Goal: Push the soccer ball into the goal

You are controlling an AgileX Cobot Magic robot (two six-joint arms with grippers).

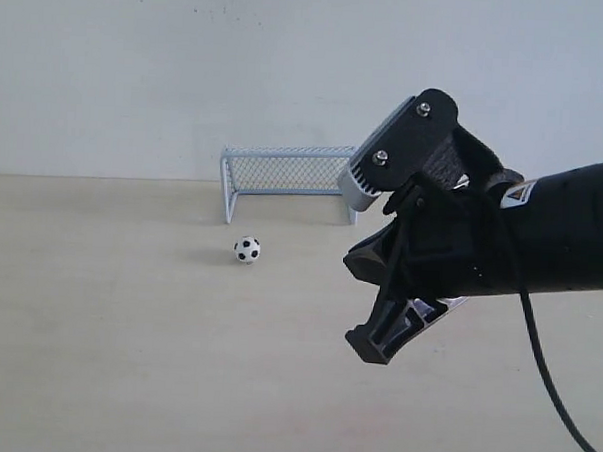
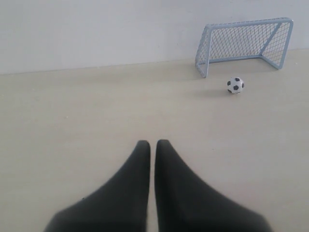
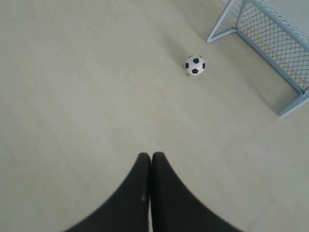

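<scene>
Two pincers, the left gripper (image 2: 152,142) and right gripper (image 1: 372,341), are pressed together and empty. The tiny white, black-patched soccer ball (image 1: 246,249) sits left of centre, just below the grey-white netted goal (image 1: 284,173). It lies left of the right gripper, probably the nearer arm.

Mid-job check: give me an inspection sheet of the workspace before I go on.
Surface: pale wooden table, flat, no marks seen.
Job's things: soccer ball outside the goal, just in front of its mouth near one post; goal upright by the wall.
Clutter: nothing seen.
Grippers: left gripper and right gripper both shut, empty, short of the ball.
Cables: black cable hanging off the right arm.
Surroundings: plain white wall.
</scene>
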